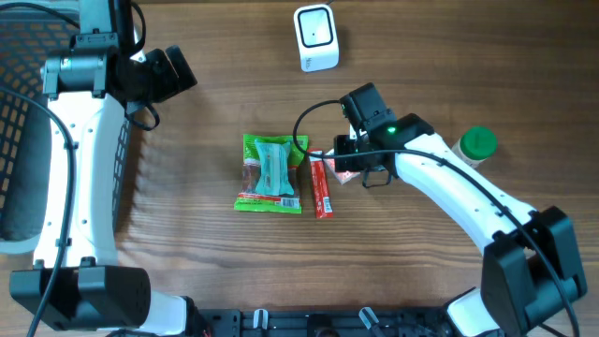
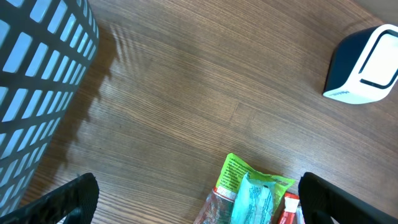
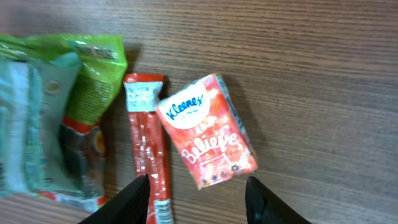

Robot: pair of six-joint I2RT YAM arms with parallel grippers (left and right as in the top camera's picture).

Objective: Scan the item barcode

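1. Both right fingers [image 3: 134, 202] stand apart and grip nothing. They hang low over the counter [image 1: 215, 253], 1 on each side of the tissue pack's [image 3: 208, 134] lower end.
2. The red Kleenex tissue pack lies flat on the counter with its printed face up. It is tilted, and its upper corner rests against the top of a red stick sachet [image 3: 149, 155] on its left.
3. Just left of the sachet a green snack packet [image 1: 270, 175] lies flat in the middle of the counter.
4. The left fingers [image 2: 68, 199] are spread wide and empty. They are held above bare wood beside a black mesh basket [image 1: 28, 75], well apart from the tissue pack.
5. 1 white scanner [image 1: 315, 37] stands near the far edge, well apart from all 3 packets.
6. A green-capped bottle [image 1: 477, 145] stands just beside the right arm.
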